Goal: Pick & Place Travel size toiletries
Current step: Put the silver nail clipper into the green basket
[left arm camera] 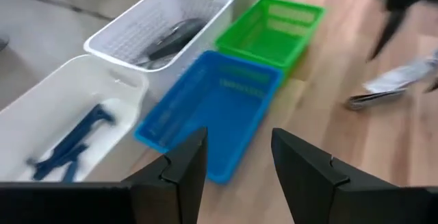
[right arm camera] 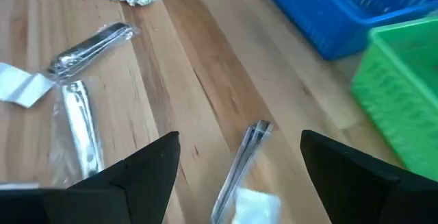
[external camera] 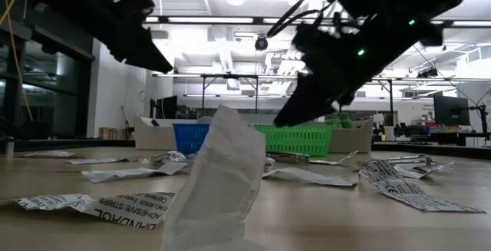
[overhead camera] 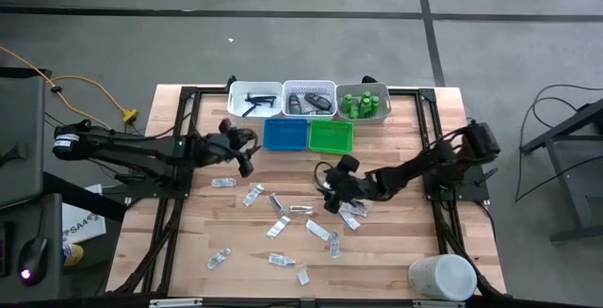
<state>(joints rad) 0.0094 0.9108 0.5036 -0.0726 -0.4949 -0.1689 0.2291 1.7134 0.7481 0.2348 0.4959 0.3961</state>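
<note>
Several clear flat packets (overhead camera: 276, 228) lie scattered on the wooden table, some with metal pieces inside. My right gripper (overhead camera: 332, 190) is open and hovers low over them. In the right wrist view (right arm camera: 239, 142) one packet with a metal piece (right arm camera: 248, 152) lies on the wood between its fingers, untouched. My left gripper (overhead camera: 243, 160) is open and empty near the blue tray (overhead camera: 285, 134); its wrist view (left arm camera: 238, 142) looks over that tray (left arm camera: 212, 107). Green bottles (overhead camera: 364, 104), dark grey pieces (overhead camera: 309, 101) and dark sticks (overhead camera: 252, 103) sit in three white trays.
A green tray (overhead camera: 331, 136) stands beside the blue one, both in front of the row of white trays at the far edge. A large white cylindrical container (overhead camera: 441, 277) stands at the near right corner. One packet (external camera: 219, 182) stands close to the low camera.
</note>
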